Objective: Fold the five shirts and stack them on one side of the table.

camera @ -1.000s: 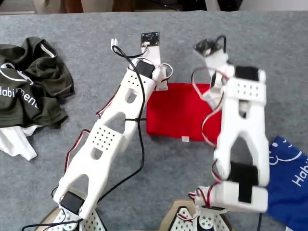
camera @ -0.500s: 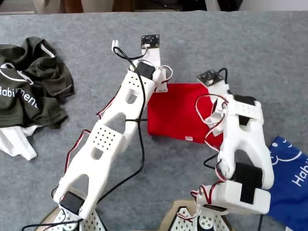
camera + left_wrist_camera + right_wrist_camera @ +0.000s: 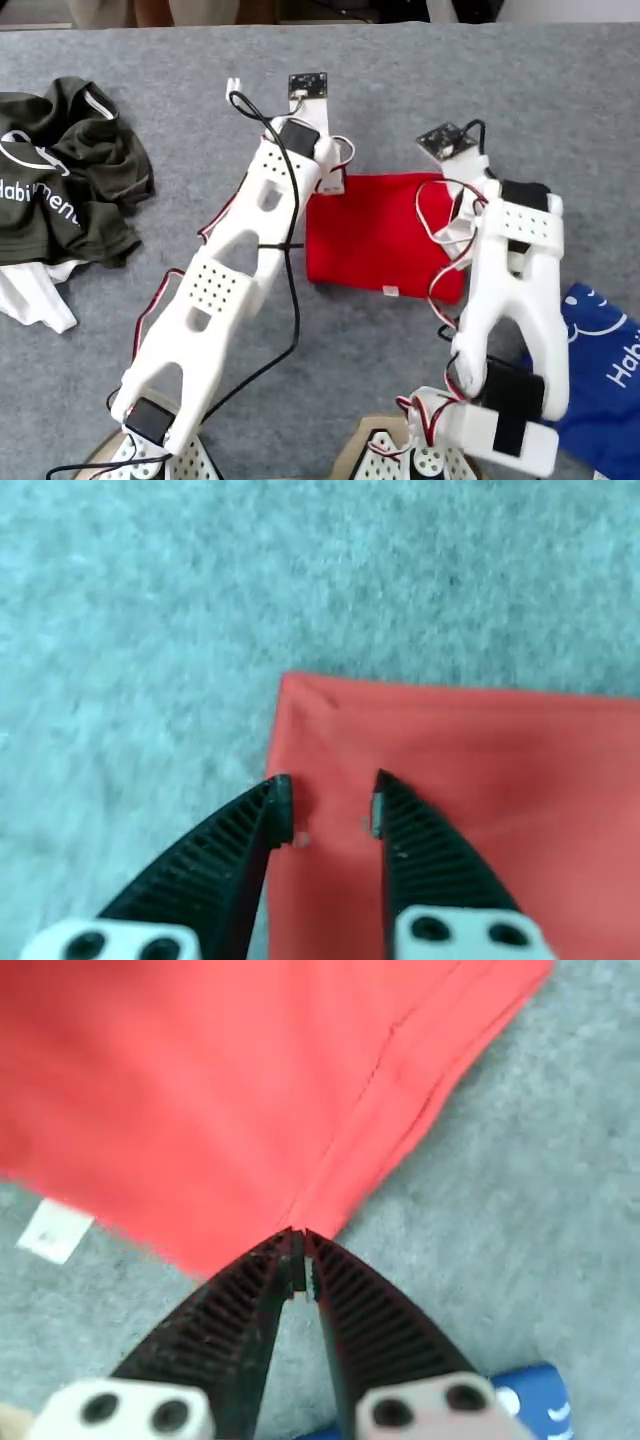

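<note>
Black ribbed fingers [image 3: 250, 1305] of right tool [image 3: 298, 1252] pressed together at the tips, empty above the corner of red shirt [image 3: 230, 1080]; the fabric lies nearly smooth below the tips; layered hems show along one side of the shirt; small white tag [image 3: 55, 1230] at its edge; grey tabletop [image 3: 540, 1160] around it; corner of blue cloth [image 3: 525, 1400] with white print beside the tool's base.

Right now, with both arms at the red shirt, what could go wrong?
The right jaws are shut on just a thin edge of the red shirt, so it may slip free or unfold when pulled. The left jaws stand open over the shirt's corner, gripping nothing; a one-sided pull could skew the shirt. The right arm sits close to the blue shirt and might drag it.
</note>
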